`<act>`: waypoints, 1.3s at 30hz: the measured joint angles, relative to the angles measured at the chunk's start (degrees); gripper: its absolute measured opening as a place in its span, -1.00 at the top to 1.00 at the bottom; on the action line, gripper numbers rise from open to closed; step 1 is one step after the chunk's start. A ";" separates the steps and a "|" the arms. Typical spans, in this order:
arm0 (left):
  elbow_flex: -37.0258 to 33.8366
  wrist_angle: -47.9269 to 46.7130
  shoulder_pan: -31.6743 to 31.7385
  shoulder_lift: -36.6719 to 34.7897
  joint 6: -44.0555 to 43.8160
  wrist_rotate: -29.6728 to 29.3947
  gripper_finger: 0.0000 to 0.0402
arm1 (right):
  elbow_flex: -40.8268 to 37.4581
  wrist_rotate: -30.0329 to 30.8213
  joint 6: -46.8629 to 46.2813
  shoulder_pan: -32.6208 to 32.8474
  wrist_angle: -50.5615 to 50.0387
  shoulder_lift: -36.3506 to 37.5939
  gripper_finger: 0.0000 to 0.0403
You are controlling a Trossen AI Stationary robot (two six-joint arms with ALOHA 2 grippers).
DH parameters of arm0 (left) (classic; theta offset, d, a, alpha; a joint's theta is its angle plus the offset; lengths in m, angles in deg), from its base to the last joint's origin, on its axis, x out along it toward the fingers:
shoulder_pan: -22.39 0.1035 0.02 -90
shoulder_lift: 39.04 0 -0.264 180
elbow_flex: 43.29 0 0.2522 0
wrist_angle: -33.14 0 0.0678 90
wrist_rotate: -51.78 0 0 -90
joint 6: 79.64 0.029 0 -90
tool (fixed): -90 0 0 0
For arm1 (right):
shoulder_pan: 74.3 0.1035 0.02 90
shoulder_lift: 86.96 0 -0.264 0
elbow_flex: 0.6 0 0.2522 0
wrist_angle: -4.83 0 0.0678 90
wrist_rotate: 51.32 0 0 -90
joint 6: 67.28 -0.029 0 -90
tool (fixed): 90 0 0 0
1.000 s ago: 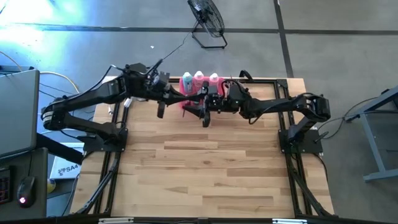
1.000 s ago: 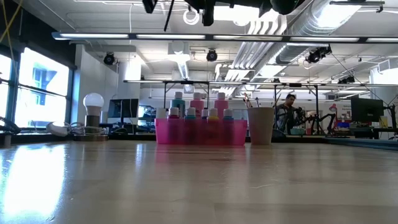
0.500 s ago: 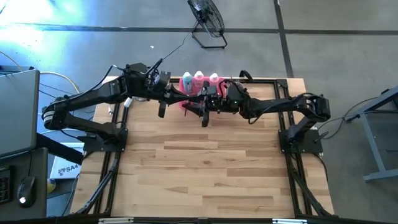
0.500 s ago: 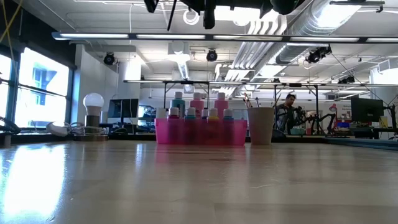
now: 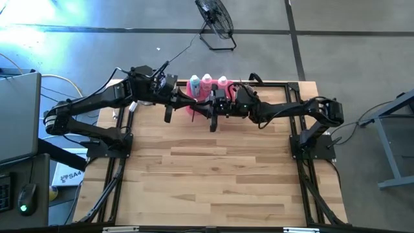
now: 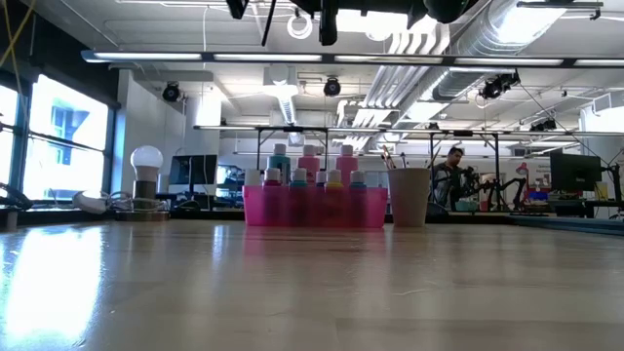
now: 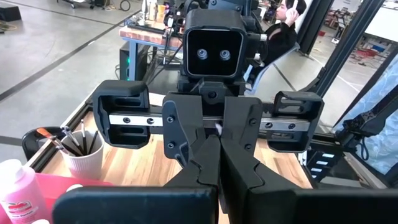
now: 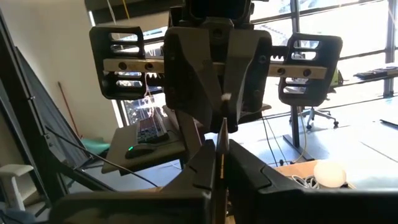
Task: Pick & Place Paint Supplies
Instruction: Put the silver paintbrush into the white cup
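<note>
High above the far middle of the table my two grippers meet tip to tip. My left gripper [image 5: 194,103] comes from the table's left and my right gripper [image 5: 207,107] from its right. Both are shut on a thin brown paintbrush [image 8: 219,146]. Below them stands the pink tray [image 6: 312,207] with three tall white-capped bottles [image 5: 207,81] and several tiny bottles [image 6: 302,178] upright in it. Beside the tray a pale cup [image 6: 408,195] holds more brushes [image 7: 68,140]. My left gripper pinches the paintbrush near its pale end [image 8: 225,98] between its two fingers, coming level from the table's left. The brush is lifted clear of everything. My right gripper pinches the brush's brown shaft [image 8: 219,155] between its two fingers, level from the table's right. The shaft hangs down across the fingers, below their tips.
The tray and cup stand at the table's far edge, right under the grippers. The wide wooden tabletop [image 5: 213,175] stretches toward the near edge. A black frame [image 5: 304,162] runs along the table's sides. A person sits in the room beyond [image 6: 450,175].
My right gripper has shut its fingers on the paintbrush that my left gripper holds out. Both arms have stayed where they were, and the brush has kept its place in the air.
</note>
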 joint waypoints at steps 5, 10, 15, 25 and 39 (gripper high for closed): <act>0.00 0.00 0.00 0.00 0.00 0.00 1.00 | 0.00 -0.02 -0.01 0.09 0.01 0.00 0.92; 0.00 0.00 0.00 0.00 0.00 -0.02 1.00 | 0.00 -0.07 -0.02 0.09 0.02 0.00 0.95; 0.00 0.12 0.00 0.00 -0.02 -0.20 1.00 | 0.00 -0.15 -1.78 0.09 0.04 0.00 0.95; 0.00 0.20 0.02 0.00 -0.39 -2.81 0.62 | 0.00 -0.07 -1.58 0.11 0.07 0.00 0.95; 0.02 -2.25 0.04 -5.01 -1.93 -7.34 0.29 | 0.00 -0.32 -1.50 -0.51 -0.33 0.11 0.95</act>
